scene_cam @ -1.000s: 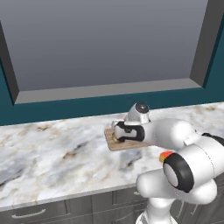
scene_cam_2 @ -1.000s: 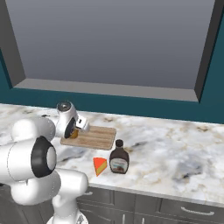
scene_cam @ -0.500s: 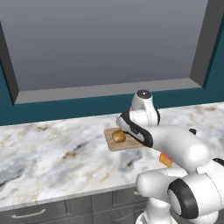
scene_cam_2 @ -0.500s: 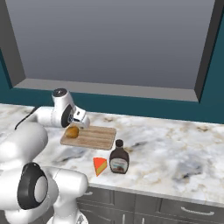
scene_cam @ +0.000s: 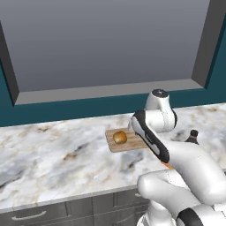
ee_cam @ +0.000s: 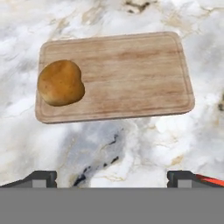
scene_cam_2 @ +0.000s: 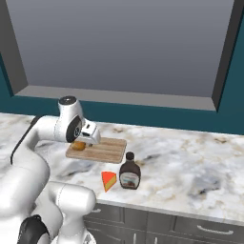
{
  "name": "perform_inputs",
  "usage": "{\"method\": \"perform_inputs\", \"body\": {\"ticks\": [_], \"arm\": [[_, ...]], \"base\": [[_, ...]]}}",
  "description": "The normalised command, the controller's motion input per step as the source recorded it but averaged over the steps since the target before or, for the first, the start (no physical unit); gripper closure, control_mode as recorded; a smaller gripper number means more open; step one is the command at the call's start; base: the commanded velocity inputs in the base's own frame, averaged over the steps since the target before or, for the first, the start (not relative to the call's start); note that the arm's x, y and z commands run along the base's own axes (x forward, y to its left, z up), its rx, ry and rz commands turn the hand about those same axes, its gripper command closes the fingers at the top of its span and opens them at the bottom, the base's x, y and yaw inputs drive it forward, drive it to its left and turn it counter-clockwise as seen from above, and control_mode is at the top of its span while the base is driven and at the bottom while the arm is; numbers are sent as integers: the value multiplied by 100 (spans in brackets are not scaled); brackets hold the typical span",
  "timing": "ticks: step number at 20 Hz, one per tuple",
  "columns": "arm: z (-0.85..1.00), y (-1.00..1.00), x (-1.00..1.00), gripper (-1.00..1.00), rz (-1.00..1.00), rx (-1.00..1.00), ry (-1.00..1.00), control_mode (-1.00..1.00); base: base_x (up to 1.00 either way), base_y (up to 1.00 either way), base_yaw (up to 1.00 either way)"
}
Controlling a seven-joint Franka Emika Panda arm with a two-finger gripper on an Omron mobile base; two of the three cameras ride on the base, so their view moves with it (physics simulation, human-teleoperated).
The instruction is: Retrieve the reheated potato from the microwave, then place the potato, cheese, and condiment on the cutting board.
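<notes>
The potato (ee_cam: 61, 82) lies at the nine o'clock end of the cutting board (ee_cam: 131, 74) in the hand view, close to that short edge. Being round, it could roll off onto the marble counter (ee_cam: 131, 144) if the board is nudged or the next item lands against it.

Further right in the right base view, the cheese (scene_cam_2: 108, 180) and the condiment bottle (scene_cam_2: 129, 172) stand just beside each other at about five o'clock from the board. Reaching for the wedge could tip the upright bottle, since they nearly touch.

The gripper (ee_cam: 112, 177) hangs above the counter near the board's long edge, looking down on it. Its jaws are spread wide with nothing between them. The arm folds back over the board, wrist raised to the right of the potato in the left base view.
</notes>
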Motion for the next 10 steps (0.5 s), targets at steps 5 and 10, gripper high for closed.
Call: {"method": "perform_inputs", "body": {"ticks": [5,10], "arm": [[0,-22,-62,-100,3,0,1,-100],[0,-12,-49,-100,0,0,9,-100]], "base": [[0,0,0],[0,0,0]]}}
